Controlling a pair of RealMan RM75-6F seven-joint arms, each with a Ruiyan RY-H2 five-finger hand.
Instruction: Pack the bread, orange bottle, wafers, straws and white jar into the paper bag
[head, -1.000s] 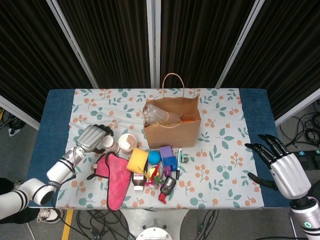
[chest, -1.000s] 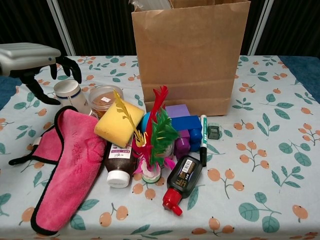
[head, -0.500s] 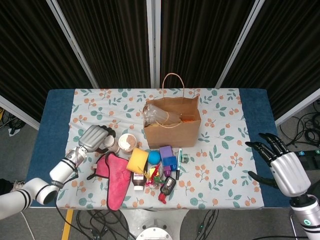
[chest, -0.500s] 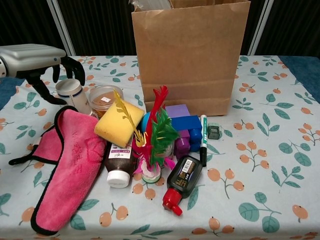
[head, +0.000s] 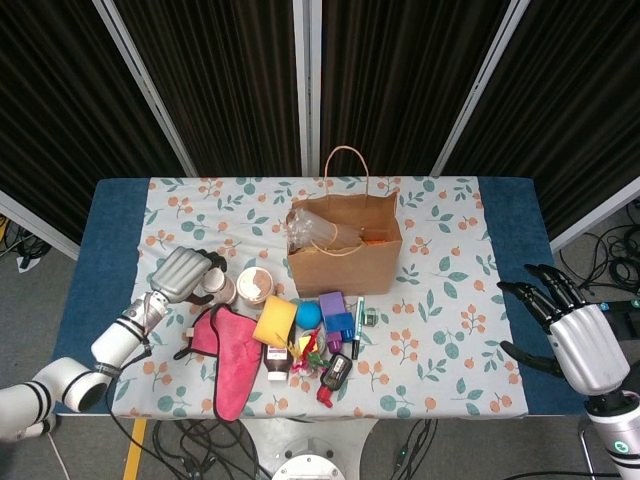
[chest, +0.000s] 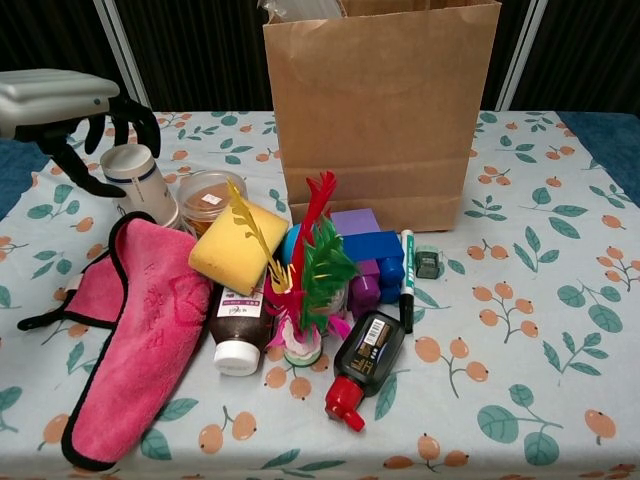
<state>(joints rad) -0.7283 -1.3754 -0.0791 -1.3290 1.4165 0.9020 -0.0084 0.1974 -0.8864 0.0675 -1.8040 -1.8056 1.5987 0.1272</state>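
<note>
The left hand (chest: 70, 110) hangs over the white jar (chest: 138, 184), fingers curved around its top but not clearly gripping, probably to lift it into the paper bag (head: 345, 250), while the right hand (head: 570, 335) waits open, well apart.

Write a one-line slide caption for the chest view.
Left hand closing its fingers around the white jar beside the pink cloth, paper bag standing behind the clutter.

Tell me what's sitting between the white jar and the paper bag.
A brown-lidded tub sits between the white jar and the paper bag, plain in the chest view.
</note>
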